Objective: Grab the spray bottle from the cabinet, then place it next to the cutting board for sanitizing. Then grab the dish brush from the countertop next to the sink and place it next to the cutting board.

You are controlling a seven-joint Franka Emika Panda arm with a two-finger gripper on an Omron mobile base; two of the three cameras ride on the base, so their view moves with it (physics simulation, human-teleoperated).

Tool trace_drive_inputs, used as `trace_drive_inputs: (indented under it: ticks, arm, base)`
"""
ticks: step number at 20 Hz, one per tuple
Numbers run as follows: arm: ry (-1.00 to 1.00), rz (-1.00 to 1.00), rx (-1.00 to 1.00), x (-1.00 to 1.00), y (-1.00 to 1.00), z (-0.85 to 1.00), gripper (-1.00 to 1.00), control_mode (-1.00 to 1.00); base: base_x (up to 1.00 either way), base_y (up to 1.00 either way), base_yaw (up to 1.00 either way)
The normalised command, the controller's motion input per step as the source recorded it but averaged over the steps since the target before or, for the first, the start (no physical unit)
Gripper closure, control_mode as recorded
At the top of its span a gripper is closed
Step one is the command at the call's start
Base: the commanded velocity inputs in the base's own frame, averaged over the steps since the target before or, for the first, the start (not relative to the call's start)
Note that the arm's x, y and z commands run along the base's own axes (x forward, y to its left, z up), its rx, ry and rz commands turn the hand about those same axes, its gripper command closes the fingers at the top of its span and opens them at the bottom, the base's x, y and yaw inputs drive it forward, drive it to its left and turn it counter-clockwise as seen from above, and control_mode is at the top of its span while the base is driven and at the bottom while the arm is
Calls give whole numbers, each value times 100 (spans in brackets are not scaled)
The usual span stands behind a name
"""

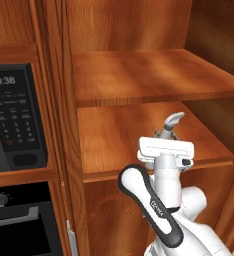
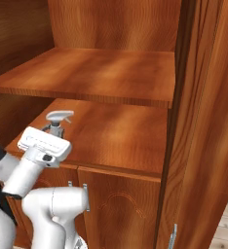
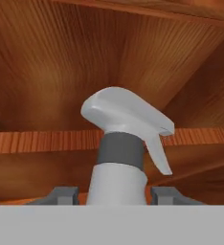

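The spray bottle [image 1: 173,121] [image 2: 59,116] [image 3: 126,119], pale grey with a dark collar and a trigger head, is held tilted in the air in front of the reddish-brown cabinet [image 1: 139,75] [image 2: 101,68]. My gripper [image 1: 164,136] [image 2: 52,129] [image 3: 114,194] is in front of the shelf bay and is shut on the bottle's body just below the neck. One dark fingertip [image 3: 63,194] is on each side of it. The bottle's lower body is hidden behind my hand. The cutting board, dish brush, countertop and sink are out of view.
A black microwave [image 1: 14,115] sits in the bay to the left, with an oven [image 1: 19,220] beneath it. The upper shelf [image 2: 96,73] hangs above the lower shelf. Closed cabinet doors [image 2: 121,209] lie below the lower shelf. The cabinet's side wall [image 2: 203,121] rises at the right.
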Motion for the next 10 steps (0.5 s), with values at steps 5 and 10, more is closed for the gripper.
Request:
trace_drive_inputs:
  ticks: [5, 10]
  arm:
    - [-15, 0, 3, -91, -35, 22, 100, -100]
    - [-26, 0, 6, -98, -41, 52, 100, -100]
  base:
    - [0, 0, 0]
    - [0, 0, 0]
